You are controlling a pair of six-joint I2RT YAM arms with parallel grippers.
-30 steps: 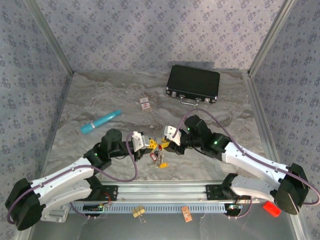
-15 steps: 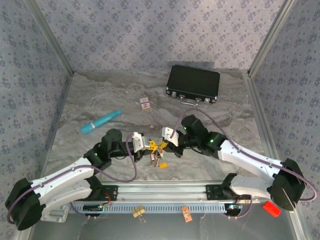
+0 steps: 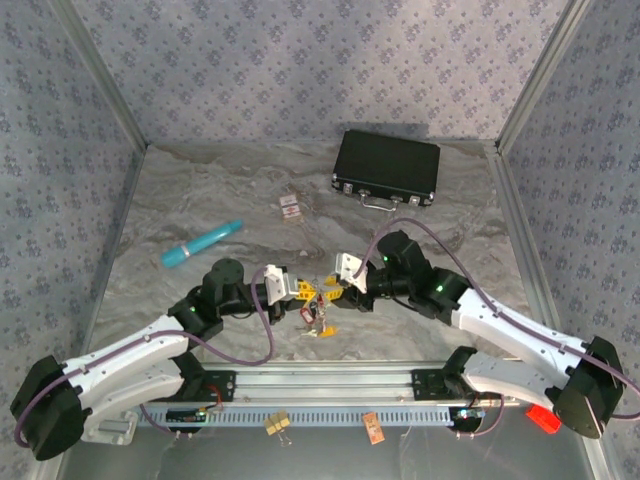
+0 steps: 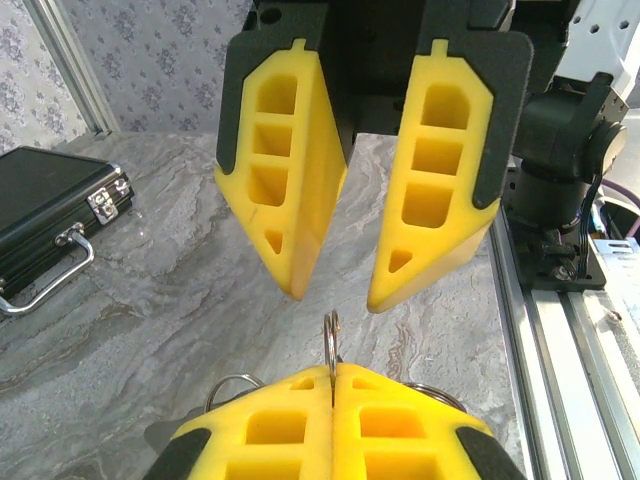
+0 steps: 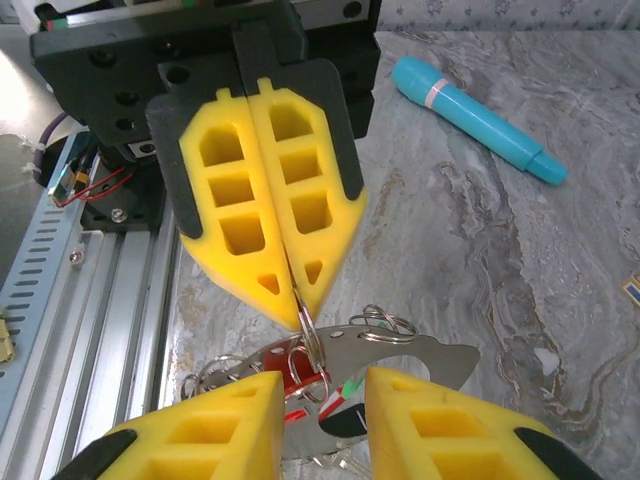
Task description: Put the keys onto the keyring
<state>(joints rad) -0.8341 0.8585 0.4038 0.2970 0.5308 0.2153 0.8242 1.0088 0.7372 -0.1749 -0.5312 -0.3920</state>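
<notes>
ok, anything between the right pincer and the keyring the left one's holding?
Nothing visible. The left pincer is shut on the keyring, whose edge sticks out past its tips, and the open right pincer faces it across bare air. The keys bunch just below the gap, not in it.

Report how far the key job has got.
Done: the keys are bunched together under the left gripper; how many are already threaded cannot be told. In hand: that gripper is shut on a thin metal ring, with the right gripper open just opposite it. Left: probably threading any loose keys onto the ring, then letting go.
</notes>
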